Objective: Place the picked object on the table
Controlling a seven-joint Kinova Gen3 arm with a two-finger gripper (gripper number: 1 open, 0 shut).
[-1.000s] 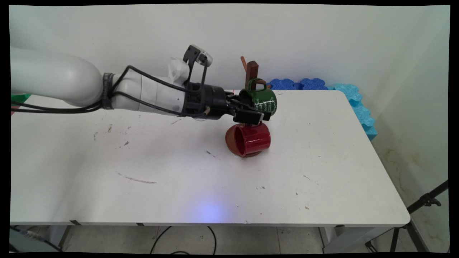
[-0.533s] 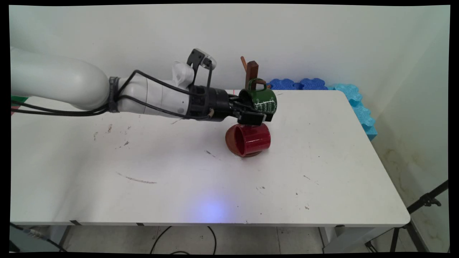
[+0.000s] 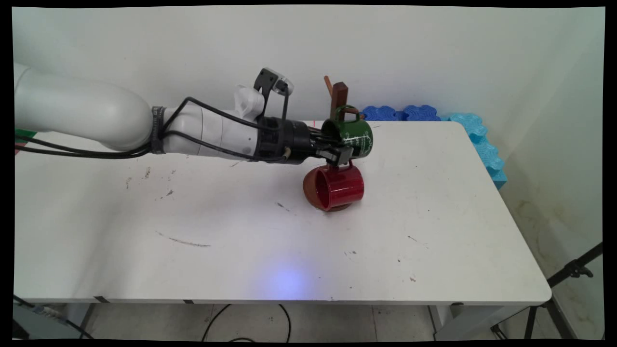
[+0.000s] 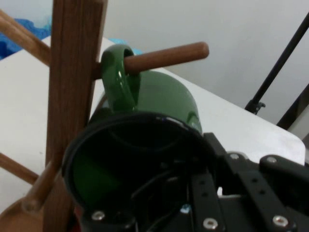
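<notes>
Green mug (image 3: 353,136), glossy, with white lettering on its side, hanging by its handle (image 4: 119,77) on a wooden peg (image 4: 166,55) of a mug tree (image 3: 338,98). Mouth tilted toward the arm, as the hand view shows from close up.

End effector (image 3: 343,153), black, two-fingered, reaching in level from the left; closed on the green mug at the rim, one finger (image 4: 207,193) inside the mouth and the other against the outer wall.

Red mug (image 3: 333,187), glossy, directly below the green one on the same tree, mouth facing left toward the arm. Its handle sits just under the end effector.

Mug tree: dark brown upright post with angled pegs, standing toward the rear middle of the worktop (image 3: 434,231); round wooden base (image 4: 19,217) partly seen under the red mug.

Worktop: white, scuffed with dark marks on its left half.

Blue foam pieces (image 3: 436,115), wavy-edged, along the far right edge of the worktop against the wall, starting just behind and right of the green mug.
</notes>
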